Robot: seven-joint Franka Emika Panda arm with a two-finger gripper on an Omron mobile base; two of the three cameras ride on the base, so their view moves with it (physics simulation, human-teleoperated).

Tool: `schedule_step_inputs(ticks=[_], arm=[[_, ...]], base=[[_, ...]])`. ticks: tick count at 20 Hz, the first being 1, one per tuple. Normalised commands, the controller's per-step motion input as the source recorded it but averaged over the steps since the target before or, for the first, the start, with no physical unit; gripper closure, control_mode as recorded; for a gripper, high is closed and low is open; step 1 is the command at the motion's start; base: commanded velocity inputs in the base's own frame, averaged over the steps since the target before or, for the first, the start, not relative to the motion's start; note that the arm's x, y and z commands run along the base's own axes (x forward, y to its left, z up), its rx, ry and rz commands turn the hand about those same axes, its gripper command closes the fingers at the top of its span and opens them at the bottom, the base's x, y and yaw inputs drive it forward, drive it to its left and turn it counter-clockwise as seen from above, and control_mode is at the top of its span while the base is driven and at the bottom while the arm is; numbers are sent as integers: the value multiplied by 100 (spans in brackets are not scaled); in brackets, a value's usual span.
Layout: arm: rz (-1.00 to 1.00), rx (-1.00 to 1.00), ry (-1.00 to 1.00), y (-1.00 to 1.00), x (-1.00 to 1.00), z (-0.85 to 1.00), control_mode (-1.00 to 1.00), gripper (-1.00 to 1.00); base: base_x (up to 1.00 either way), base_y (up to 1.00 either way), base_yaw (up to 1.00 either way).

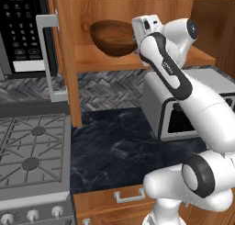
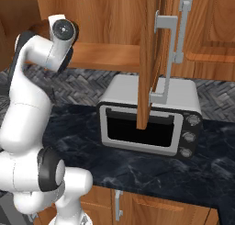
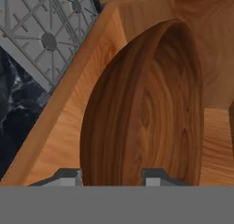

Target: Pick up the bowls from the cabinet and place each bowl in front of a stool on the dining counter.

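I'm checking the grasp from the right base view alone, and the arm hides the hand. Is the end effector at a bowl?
Observer: Yes. The left base view has it at the wooden bowl, inside the cabinet.
Operator: Is the bowl sitting level?
Observer: No, it is tipped, with its rim slanted over the shelf.
Operator: Do the fingers have it?
Observer: It doesn't look so. In the hand view the end effector has one finger tip on each side of the bowl's wall, still wide apart.
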Motion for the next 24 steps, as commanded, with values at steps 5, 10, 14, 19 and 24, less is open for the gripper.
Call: schedule_step_inputs(ticks=[5, 10, 14, 19, 24], arm=[[-22, -3, 10, -18, -73, 0, -100, 100], [-18, -4, 11, -39, -97, 0, -100, 100], [-11, 0, 11, -41, -100, 0, -100, 100], [-4, 0, 7, -32, -100, 0, -100, 100], [-1, 0, 9, -26, -100, 0, -100, 100]], base=[[0, 0, 0], [0, 0, 0], [0, 0, 0], [0, 0, 0], [0, 0, 0]])
